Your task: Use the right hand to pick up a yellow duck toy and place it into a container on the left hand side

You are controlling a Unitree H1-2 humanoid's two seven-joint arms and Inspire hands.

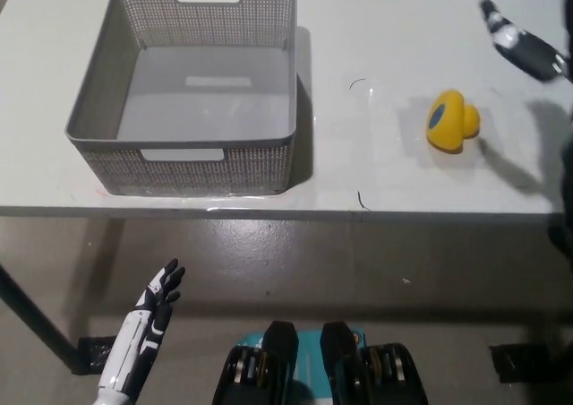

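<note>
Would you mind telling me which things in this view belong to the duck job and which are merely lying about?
Part of the job:
yellow duck toy, on the table
grey basket, empty, to its left
right hand, raised beyond the duck, holding nothing

Not in use:
left hand, open, resting below the table edge
white table

A yellow duck toy [451, 121] with a blue patch; a grey perforated plastic basket [186, 159]; a white tabletop [376, 29]; grey floor [295, 271].
</note>
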